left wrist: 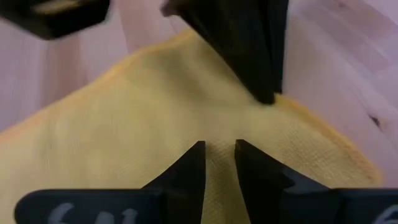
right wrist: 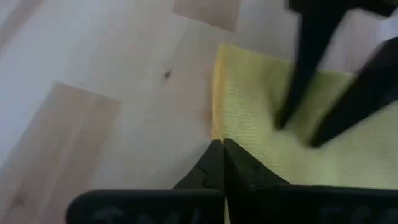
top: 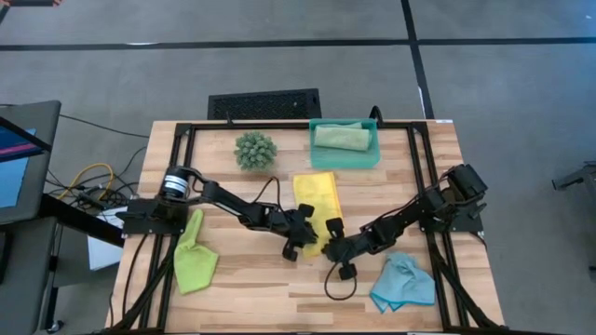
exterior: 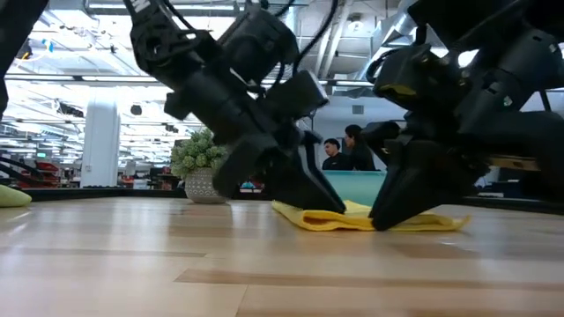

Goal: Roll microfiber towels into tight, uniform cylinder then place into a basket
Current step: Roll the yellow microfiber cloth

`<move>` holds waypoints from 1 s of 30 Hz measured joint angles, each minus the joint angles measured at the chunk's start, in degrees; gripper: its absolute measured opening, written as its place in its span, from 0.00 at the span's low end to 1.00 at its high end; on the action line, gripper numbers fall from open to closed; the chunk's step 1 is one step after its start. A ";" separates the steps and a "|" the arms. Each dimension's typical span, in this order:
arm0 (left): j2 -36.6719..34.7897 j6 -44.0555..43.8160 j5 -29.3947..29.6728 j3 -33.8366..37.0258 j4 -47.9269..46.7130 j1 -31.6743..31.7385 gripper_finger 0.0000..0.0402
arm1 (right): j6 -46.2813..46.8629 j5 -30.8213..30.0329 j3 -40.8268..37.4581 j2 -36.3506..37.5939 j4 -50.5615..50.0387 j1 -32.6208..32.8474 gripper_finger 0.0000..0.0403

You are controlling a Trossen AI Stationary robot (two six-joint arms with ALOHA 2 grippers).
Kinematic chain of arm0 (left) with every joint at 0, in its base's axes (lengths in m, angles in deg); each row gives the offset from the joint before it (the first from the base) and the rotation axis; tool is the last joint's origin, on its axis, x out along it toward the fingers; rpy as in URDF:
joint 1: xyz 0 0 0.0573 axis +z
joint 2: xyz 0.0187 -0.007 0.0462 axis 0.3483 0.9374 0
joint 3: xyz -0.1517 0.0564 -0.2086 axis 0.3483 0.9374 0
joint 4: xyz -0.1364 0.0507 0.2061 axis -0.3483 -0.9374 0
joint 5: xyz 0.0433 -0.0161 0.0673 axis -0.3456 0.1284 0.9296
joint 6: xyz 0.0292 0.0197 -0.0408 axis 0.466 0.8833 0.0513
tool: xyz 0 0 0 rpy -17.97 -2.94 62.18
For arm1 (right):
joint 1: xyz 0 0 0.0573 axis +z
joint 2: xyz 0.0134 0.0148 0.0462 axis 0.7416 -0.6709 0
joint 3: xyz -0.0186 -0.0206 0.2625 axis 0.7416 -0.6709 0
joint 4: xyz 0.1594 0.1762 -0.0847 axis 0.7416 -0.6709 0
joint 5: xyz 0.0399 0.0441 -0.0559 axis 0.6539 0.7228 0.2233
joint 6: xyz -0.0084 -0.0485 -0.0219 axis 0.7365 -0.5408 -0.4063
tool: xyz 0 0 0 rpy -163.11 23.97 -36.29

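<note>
Wooden tabletop (top: pixel 251 279), pale planks, black frame at its edges. Yellow towel (top: pixel 318 197) lies mid-table, partly flat, near end bunched into low folds in the low view; weave fine, edges slightly rumpled. Left gripper (top: pixel 305 234) is down on the towel's near edge, fingers (left wrist: pixel 194 163) a narrow gap apart, tips resting on cloth. Right gripper (top: pixel 332 244) meets the same edge from the other side, fingers (right wrist: pixel 217 163) pressed together at the towel's corner; whether cloth is pinched cannot be told. Sage green towel (top: pixel 341 137) lies rolled inside the teal basket (top: pixel 345 160) at the far edge. Lime green towel (top: pixel 194 256) crumpled near left; light blue towel (top: pixel 401 283) crumpled near right.
</note>
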 joint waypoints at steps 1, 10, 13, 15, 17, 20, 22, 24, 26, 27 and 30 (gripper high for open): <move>0.44 0.37 -0.20 -0.63 -0.18 0.00 0.20 | 0.50 -0.03 0.00 -0.01 0.19 0.02 0.02; 0.59 1.43 -0.32 -3.57 -6.91 -0.17 0.20 | 6.61 7.67 -0.39 4.35 -1.18 -0.02 0.03; -0.60 1.86 0.27 -4.82 -11.10 -1.08 0.20 | 8.52 12.20 -0.32 5.71 -0.59 -0.15 0.02; -0.98 3.41 0.72 -6.09 -12.51 -1.99 0.20 | 9.66 14.90 -0.27 5.86 0.46 0.00 0.02; -1.44 6.78 1.12 -6.82 -14.88 -3.08 0.20 | 10.86 16.19 -0.26 6.00 0.77 0.06 0.03; -1.42 11.52 2.72 -7.70 -16.10 -5.12 0.20 | 11.48 16.00 -0.26 6.01 0.19 -0.80 0.05; -1.42 12.99 5.42 -7.70 -16.39 -6.51 0.20 | 11.46 15.62 -0.24 5.77 0.21 -1.08 0.06; -1.42 13.75 7.51 -7.70 -16.37 -7.59 0.20 | 11.45 15.79 -0.24 5.68 -0.11 -1.27 0.06; -1.42 14.17 8.89 -7.70 -15.91 -8.37 0.20 | 11.02 15.90 -0.24 5.68 -0.22 -0.91 0.06; -1.42 14.30 8.96 -7.70 -15.61 -8.57 0.20 | 10.55 15.87 -0.24 5.68 -0.56 -0.65 0.07; -1.42 14.20 9.04 -7.72 -15.13 -9.07 0.20 | 9.73 15.75 -0.24 5.68 -0.94 0.29 0.12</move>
